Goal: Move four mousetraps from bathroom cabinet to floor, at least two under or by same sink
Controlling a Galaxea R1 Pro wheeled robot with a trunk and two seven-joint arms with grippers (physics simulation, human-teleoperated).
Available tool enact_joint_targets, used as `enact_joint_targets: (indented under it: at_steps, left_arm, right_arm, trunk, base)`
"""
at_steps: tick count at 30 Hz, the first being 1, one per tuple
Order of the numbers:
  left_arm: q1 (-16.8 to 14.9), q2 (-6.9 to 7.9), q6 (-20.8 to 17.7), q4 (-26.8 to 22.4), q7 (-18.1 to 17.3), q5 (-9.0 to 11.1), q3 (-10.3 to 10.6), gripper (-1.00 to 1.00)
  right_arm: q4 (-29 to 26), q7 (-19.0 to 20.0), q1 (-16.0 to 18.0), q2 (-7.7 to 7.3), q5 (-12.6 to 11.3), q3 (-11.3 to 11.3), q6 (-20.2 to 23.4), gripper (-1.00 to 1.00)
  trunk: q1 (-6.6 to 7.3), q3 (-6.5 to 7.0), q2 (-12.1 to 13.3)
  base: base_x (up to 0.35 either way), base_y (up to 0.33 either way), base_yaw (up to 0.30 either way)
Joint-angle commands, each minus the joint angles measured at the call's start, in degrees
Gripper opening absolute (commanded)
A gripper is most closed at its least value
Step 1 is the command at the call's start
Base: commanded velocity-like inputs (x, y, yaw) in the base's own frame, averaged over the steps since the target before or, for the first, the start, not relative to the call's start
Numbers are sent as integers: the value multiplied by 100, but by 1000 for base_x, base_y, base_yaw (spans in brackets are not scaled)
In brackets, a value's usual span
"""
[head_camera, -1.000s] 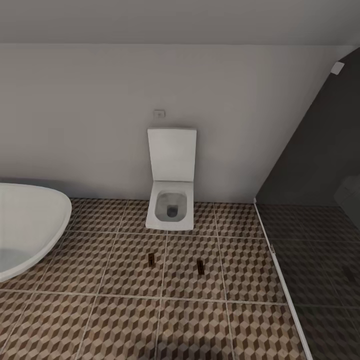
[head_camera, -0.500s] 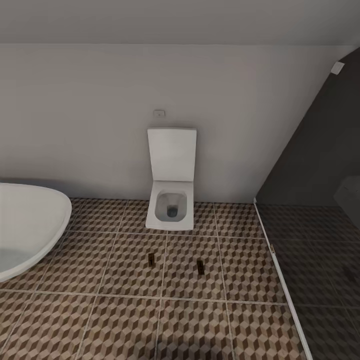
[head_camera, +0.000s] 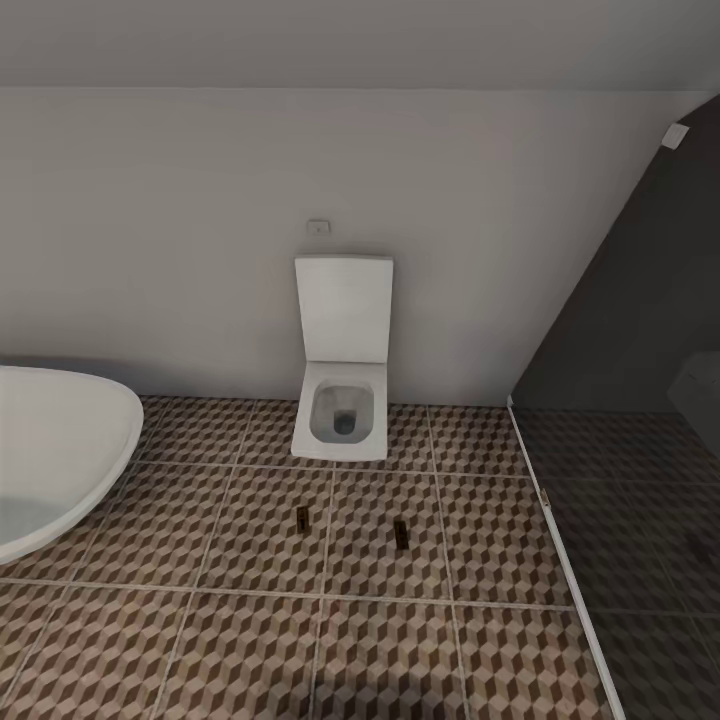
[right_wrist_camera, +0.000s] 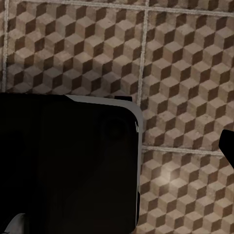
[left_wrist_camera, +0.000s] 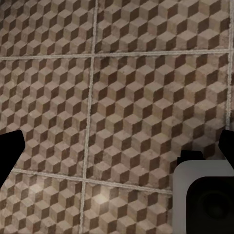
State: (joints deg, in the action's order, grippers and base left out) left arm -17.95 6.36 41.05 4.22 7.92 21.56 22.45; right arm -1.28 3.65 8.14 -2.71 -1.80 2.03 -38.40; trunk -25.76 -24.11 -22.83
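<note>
We look from the head view at a white wall-hung toilet with its lid up, and in front of it two small flat dark brown, nearly black mousetraps, one to the left and the other to the right, well apart, both lying on the bathroom floor of square tiles with a brown-and-beige cube pattern. A white oval bathtub is at the left and a dark glass shower screen at the right. In the left wrist view the left gripper has its dark fingertips far apart with nothing between them, above bare tiles. For the right gripper we cannot tell the state of the fingers. We judge each trap light and stiff, but thin and low, so we should pinch it across the long edges of the board, away from the sprung metal.
</note>
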Motion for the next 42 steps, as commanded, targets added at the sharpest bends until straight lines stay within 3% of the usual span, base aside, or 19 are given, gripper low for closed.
enact_joint_targets:
  at_steps: [1,42]
  left_arm:
    - [-7,-3,25,18,25,15,49,100]
    - [-7,-3,25,18,25,15,49,100]
  right_arm:
    - [5,22,3,-2,-22,16,-19,100]
    - [5,22,3,-2,-22,16,-19,100]
  trunk:
    - [-3,-8,-9]
    - [-3,-8,-9]
  base:
    - [0,0,0]
    - [0,0,0]
